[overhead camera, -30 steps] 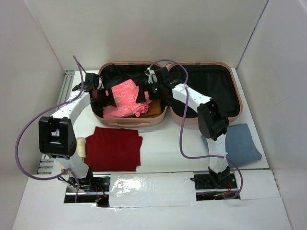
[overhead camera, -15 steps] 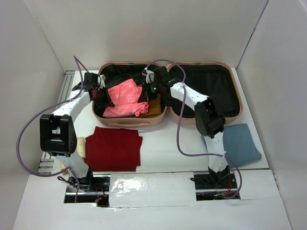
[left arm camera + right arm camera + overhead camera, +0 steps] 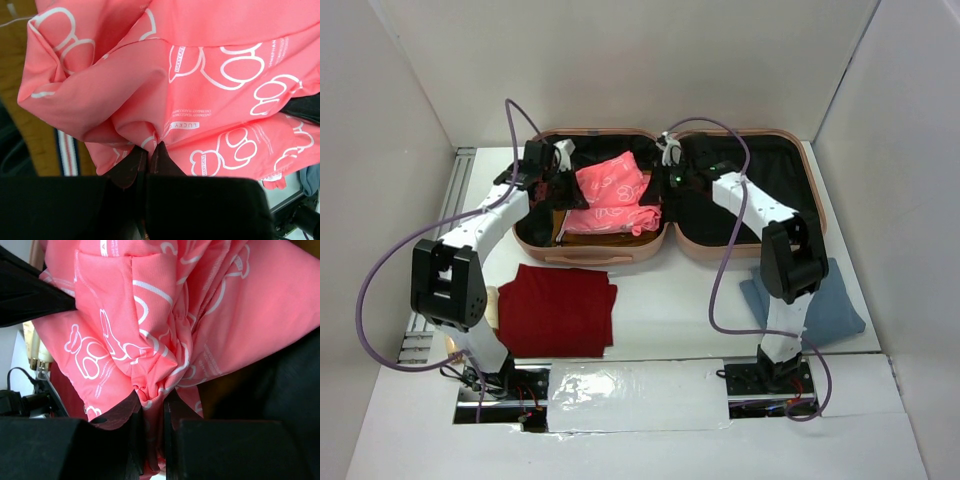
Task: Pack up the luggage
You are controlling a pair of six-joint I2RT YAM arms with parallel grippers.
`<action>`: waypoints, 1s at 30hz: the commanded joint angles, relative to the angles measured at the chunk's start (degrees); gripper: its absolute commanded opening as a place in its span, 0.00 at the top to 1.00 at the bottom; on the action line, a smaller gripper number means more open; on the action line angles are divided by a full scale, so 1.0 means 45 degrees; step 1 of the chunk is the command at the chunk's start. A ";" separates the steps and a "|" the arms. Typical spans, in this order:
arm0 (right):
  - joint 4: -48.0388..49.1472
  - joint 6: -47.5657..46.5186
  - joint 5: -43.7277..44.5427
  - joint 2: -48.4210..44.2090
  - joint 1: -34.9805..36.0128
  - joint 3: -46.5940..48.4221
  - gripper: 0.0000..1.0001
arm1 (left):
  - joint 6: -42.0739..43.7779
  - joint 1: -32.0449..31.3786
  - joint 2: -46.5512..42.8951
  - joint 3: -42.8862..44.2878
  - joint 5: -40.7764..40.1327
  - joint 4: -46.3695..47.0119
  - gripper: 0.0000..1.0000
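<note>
The left tool [image 3: 149, 150] and right tool [image 3: 154, 397] each pinched the crumpled, smooth coral cloth [image 3: 610, 190] printed with white bear outlines. Since earlier, it had lifted rightward over the rounded peach hard-shell luggage [image 3: 595, 256].

Mine: left arm [image 3: 485, 225] and right arm [image 3: 755, 200], white links with boxy black joints. One purple cable [image 3: 712, 300] looped off each. Green lamp [image 3: 675, 178] at my right wrist. Left gripper [image 3: 148, 149], right gripper [image 3: 152, 396]: matte black, wedge-tipped fingers.

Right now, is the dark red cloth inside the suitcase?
No, the dark red cloth lies on the table outside the luggage.
</note>
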 commanded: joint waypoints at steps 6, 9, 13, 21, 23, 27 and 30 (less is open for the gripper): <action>0.0195 -0.0374 0.0656 0.0006 -0.0031 -0.0729 0.93 | -0.0311 -0.0250 0.0590 0.0038 -0.0719 0.0158 1.00; 0.0754 -0.0552 0.0327 0.0515 0.0397 -0.0882 0.91 | -0.0311 -0.0115 0.0706 0.0036 -0.1307 0.0002 1.00; 0.0761 -0.0688 0.1336 0.1026 0.1120 -0.0884 0.88 | -0.0448 0.0023 0.1076 0.0347 -0.1737 -0.0309 1.00; 0.0097 -0.0143 0.3742 0.0734 0.1066 0.0109 0.75 | -0.0504 0.0023 0.0554 0.0582 -0.1483 -0.0545 0.52; -0.0079 -0.0026 0.3742 0.0481 0.1064 0.0424 0.54 | -0.0642 0.0023 0.0142 0.0738 -0.1483 -0.0545 0.39; -0.0841 -0.0024 0.4716 -0.0106 0.1064 0.1418 0.09 | -0.0643 0.0023 -0.0465 0.1595 -0.2748 -0.1614 0.00; -0.1096 -0.0024 0.5109 -0.0594 0.1064 0.1712 0.00 | -0.0993 0.0023 -0.0797 0.2048 -0.3589 -0.2242 0.00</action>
